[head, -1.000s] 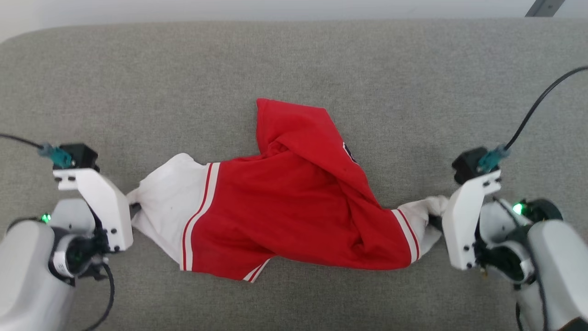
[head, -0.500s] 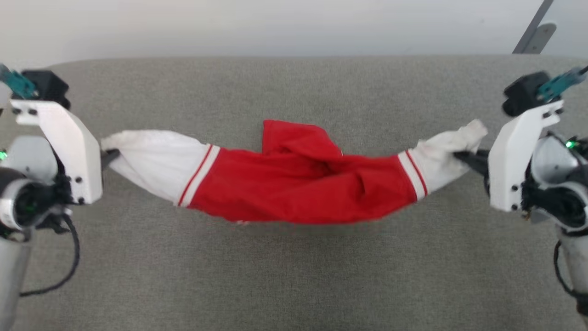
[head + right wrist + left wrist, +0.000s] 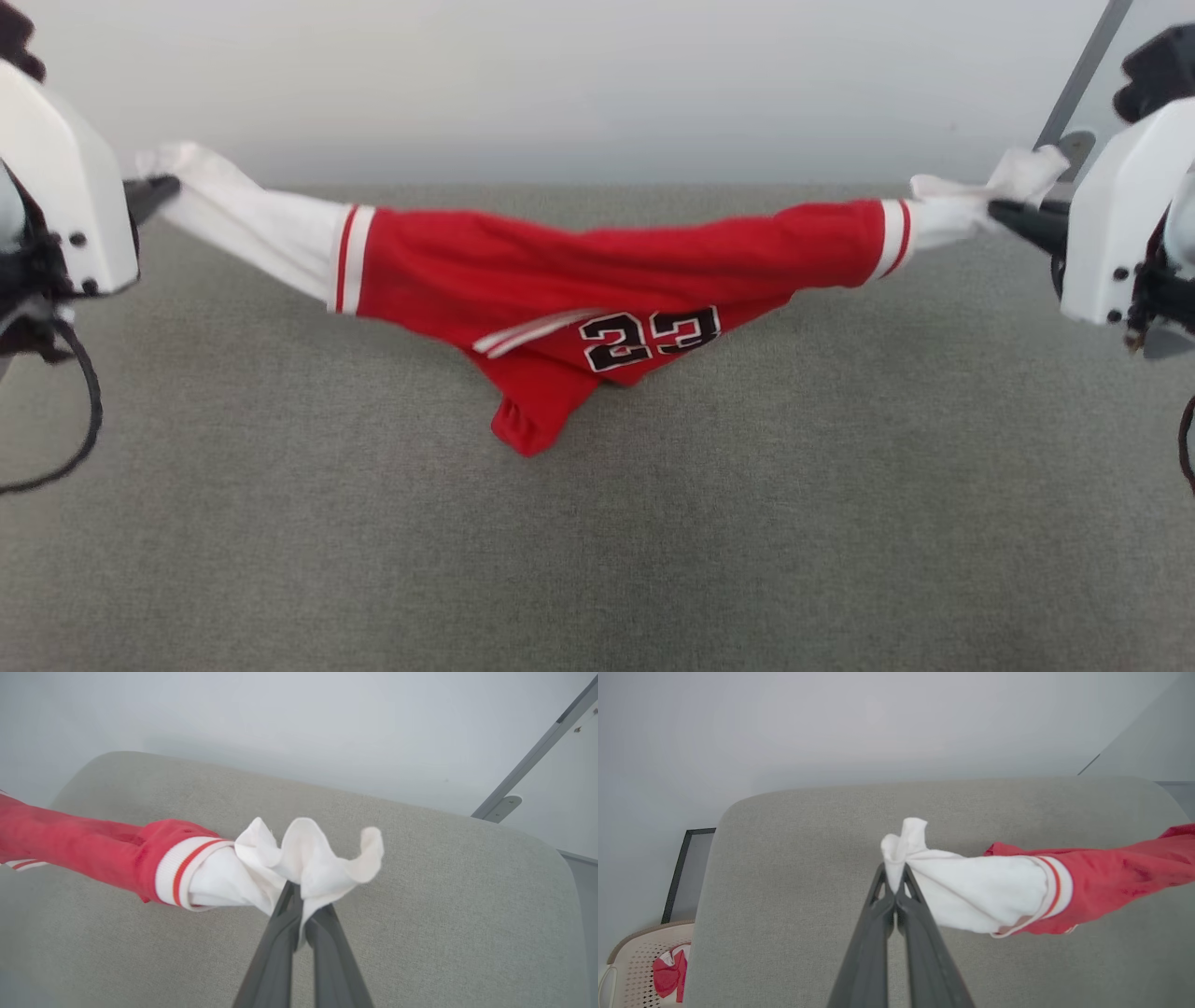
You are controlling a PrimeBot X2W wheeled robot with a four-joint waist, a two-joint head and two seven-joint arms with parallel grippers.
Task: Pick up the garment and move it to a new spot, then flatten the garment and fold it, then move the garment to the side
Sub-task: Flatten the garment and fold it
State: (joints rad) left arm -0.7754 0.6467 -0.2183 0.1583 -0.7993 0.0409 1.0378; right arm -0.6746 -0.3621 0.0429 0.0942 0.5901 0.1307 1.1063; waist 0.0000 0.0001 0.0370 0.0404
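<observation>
One red shirt (image 3: 560, 271) hangs stretched in the air between two grippers, above the far part of a grey cushion (image 3: 597, 560). The left gripper (image 3: 161, 189) has its two dark fingers pressed together on the shirt's white sleeve end at the cushion's left side. The right gripper (image 3: 1008, 213) is clamped the same way on the other white sleeve end at the right side. A ruffle of white cloth sticks out past each pair of fingertips.

Between them the red body sags in a twisted band, its middle drooping to a point toward the cushion; whether that point touches cannot be told. A black-and-white number 23 (image 3: 649, 336) shows on the sagging part, beside striped trim (image 3: 532, 331).

The cushion is one wide fabric pad with rounded far corners. Behind it stands a plain pale wall (image 3: 560, 84), with one slanted grey metal bar (image 3: 1088, 65) near the far right corner. Past one cushion corner sits one beige basket (image 3: 630, 961) holding red and white cloth.
</observation>
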